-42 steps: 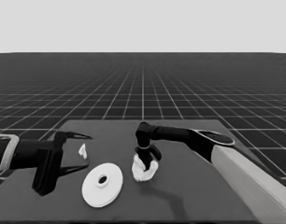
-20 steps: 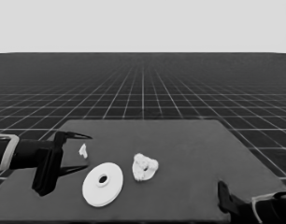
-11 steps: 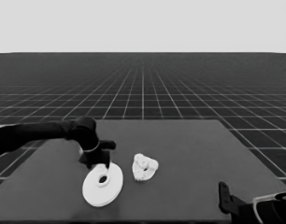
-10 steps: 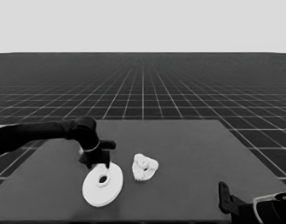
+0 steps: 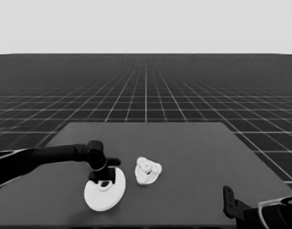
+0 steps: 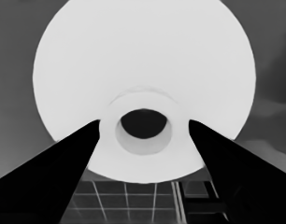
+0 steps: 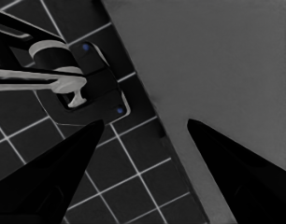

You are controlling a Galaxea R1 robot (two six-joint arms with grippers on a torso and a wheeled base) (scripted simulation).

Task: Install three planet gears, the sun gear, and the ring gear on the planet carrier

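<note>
Head view: the left gripper (image 5: 106, 177) sits at lower left over the larger round part (image 5: 104, 191), fingers apart either side of its raised hub. The smaller round part (image 5: 148, 171), carrying gears, lies just right. The right gripper (image 5: 228, 202) waits lower right, fingers apart.

The larger round part (image 5: 104, 192) looks smooth and matt; the dark table (image 5: 198, 157) matt.

Pale-skied, softly shadowed render

Left gripper (image 5: 106, 177) lowered, fingers (image 6: 49, 175) spread; right arm (image 5: 260, 214) parked.
</note>
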